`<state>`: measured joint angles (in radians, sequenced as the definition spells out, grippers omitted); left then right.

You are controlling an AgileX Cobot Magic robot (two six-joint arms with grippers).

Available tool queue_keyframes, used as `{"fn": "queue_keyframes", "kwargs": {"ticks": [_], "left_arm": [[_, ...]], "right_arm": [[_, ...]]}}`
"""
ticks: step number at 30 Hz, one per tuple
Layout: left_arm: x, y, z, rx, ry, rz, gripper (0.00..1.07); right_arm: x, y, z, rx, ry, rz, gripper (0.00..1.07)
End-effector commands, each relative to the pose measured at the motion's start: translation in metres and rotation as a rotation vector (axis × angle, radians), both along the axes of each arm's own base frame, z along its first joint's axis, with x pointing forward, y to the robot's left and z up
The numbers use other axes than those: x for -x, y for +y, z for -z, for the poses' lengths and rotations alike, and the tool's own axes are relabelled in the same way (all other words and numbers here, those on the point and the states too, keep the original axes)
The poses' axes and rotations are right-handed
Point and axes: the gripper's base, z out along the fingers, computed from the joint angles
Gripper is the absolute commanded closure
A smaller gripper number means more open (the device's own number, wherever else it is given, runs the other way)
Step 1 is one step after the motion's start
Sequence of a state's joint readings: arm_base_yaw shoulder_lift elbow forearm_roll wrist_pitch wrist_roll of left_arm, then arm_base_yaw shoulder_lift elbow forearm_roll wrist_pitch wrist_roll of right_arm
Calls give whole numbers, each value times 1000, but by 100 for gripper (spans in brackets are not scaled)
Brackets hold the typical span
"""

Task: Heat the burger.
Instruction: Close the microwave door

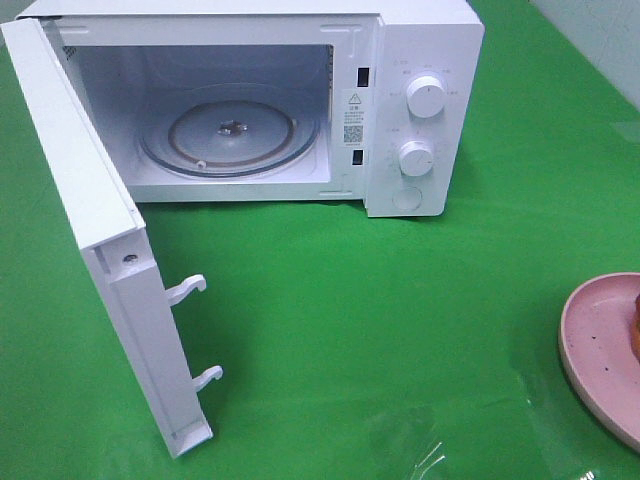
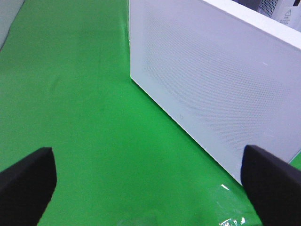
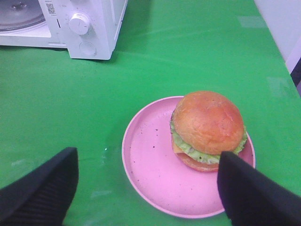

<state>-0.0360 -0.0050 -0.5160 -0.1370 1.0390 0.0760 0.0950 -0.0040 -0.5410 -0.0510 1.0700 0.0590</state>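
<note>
Right pincer [image 3: 148, 188] wide, empty, short of plate [image 3: 150, 174]; left wide too. Microwave door [image 1: 90, 220] open. Next: grasp burger [image 3: 208, 129], load.

one white microwave [image 1: 420, 60] with two round knobs [image 1: 426, 97] and one glass turntable [image 1: 230, 135]. one burger [image 3: 208, 129] on one pink plate [image 3: 150, 169]. two door latch hooks [image 1: 190, 289].
</note>
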Motion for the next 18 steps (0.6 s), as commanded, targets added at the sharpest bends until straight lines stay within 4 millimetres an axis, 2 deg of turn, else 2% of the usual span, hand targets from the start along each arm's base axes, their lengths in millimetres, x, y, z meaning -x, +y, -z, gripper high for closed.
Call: {"fn": "queue_keyframes", "kwargs": {"ticks": [1, 18], "left_arm": [[0, 0, 0, 0, -10, -6, 6], [1, 0, 0, 0, -12, -6, 6]], "right_arm": [[-3, 0, 5, -1, -55, 6, 31], [-3, 0, 4, -3, -59, 7, 31]]}}
